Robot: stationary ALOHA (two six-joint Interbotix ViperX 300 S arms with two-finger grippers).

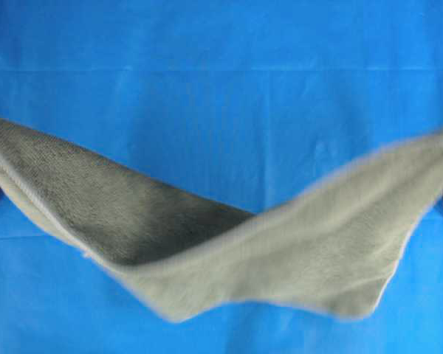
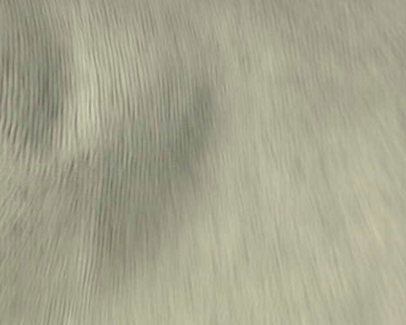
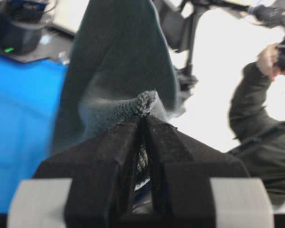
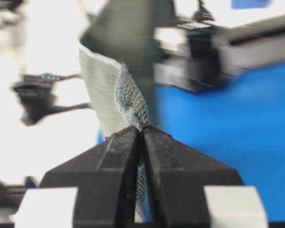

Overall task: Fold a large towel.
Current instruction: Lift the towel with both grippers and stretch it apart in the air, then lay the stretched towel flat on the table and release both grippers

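Towel (image 1: 229,254) hangs in the air above the blue sheet (image 1: 221,88) that covers the bench, strung across the overhead view from edge to edge and sagging in the middle like a hammock. Its left part shows a darker, shaded face; its right part is paler and blurred. The left claw (image 3: 145,126) is closed tight on a bunched bit of the towel's edge, a nub of terry poking up between the black fingers (image 3: 114,142), with the rest of the cloth rising dark behind it. The right claw (image 4: 141,130) is likewise clamped on a fold of towel, the weave and pale border standing up out of the closed fingers (image 4: 173,152). The table-level view is filled with streaky grey-green cloth (nothing else can be made out there).
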